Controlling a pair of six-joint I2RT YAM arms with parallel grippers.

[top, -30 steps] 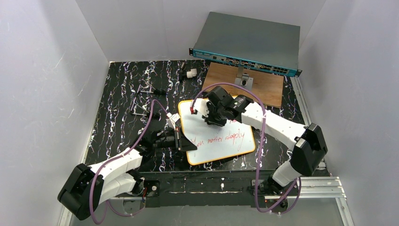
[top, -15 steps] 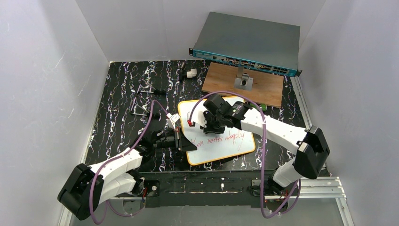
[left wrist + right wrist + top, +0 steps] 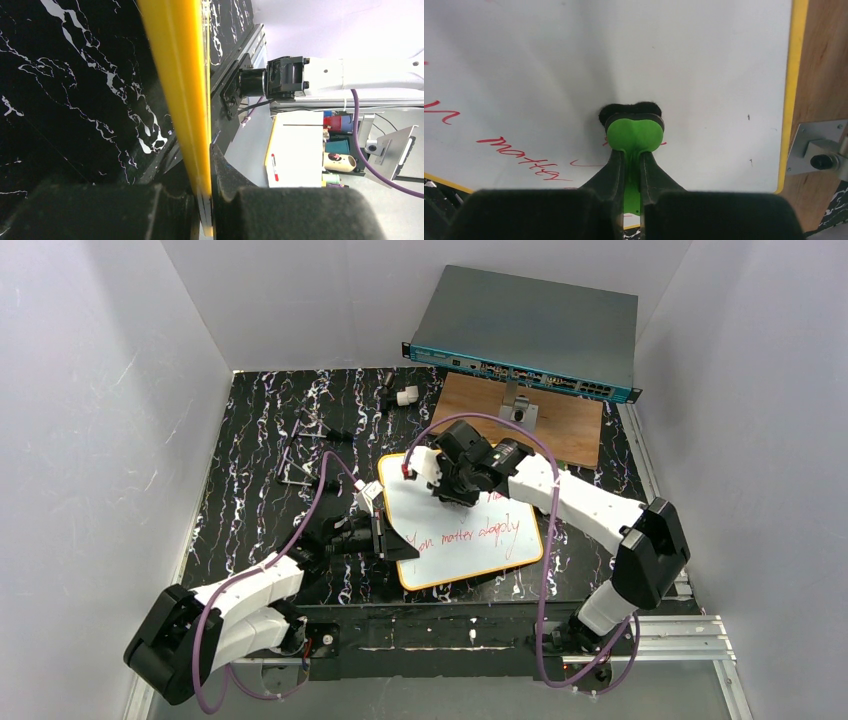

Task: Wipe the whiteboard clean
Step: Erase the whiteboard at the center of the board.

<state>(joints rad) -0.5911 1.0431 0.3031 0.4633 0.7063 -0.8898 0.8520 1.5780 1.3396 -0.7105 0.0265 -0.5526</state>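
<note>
The whiteboard [image 3: 460,550], white with a yellow-orange rim, is held up above the black marbled table with red handwriting across its lower half. My left gripper [image 3: 385,538] is shut on its left rim, seen edge-on as a yellow strip [image 3: 185,100] between the pads. My right gripper [image 3: 452,490] is shut on a green eraser [image 3: 634,134] whose black felt presses on the board's white face [image 3: 704,75], just above the red writing [image 3: 519,155].
A brown wooden board [image 3: 560,430] with a metal bracket [image 3: 518,412] lies behind the whiteboard, under a grey network switch [image 3: 525,335]. Small white and metal parts [image 3: 405,396] lie at the back left of the table. Grey walls close in on three sides.
My right gripper swept the eraser down and left across the board, then back up and right to near its starting place. The left gripper stayed put.
</note>
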